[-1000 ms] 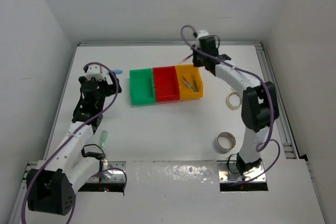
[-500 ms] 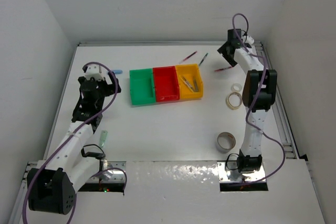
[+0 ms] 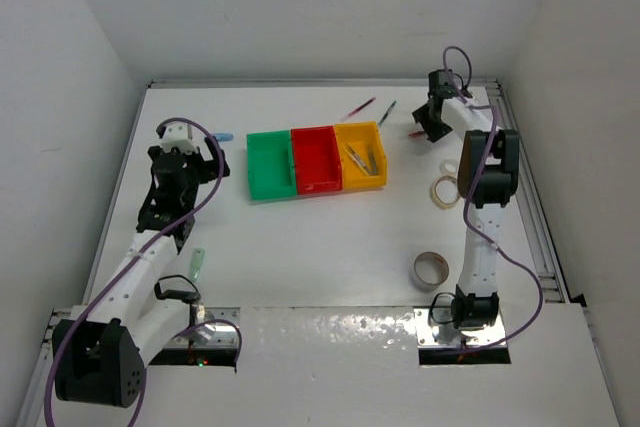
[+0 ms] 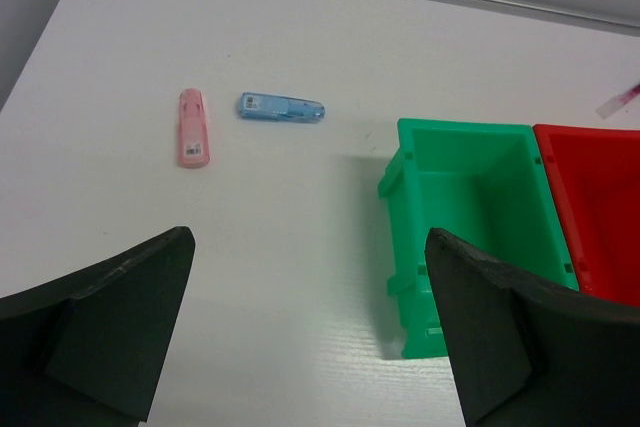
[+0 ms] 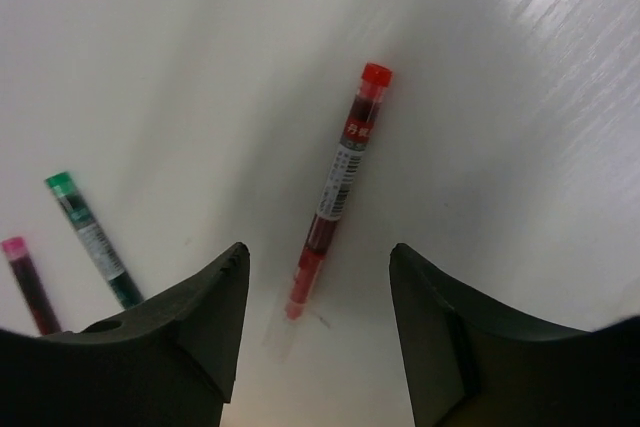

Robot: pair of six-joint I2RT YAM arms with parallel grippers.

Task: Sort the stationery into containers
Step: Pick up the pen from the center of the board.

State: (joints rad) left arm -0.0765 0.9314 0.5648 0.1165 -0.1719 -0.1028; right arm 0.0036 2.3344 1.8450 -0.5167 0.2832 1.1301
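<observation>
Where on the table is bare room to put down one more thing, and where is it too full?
Widest bare patch: near side of the bins, between the green eraser and the big tape roll. Crowded: the far right, with pens, small tape rolls and the right gripper.

Green bin (image 3: 270, 165), red bin (image 3: 316, 159) and yellow bin (image 3: 362, 179) sit joined in a row on my counter (image 3: 300, 247), open tops up. Thin pens (image 3: 358, 156) lie in the yellow one. Red pen (image 5: 337, 190) lies flat right of the bins, with green-capped pen (image 5: 93, 238) and pink-capped pen (image 5: 28, 284) nearby. Pink piece (image 4: 192, 126) and blue piece (image 4: 281, 107) lie left of green, apart.
</observation>
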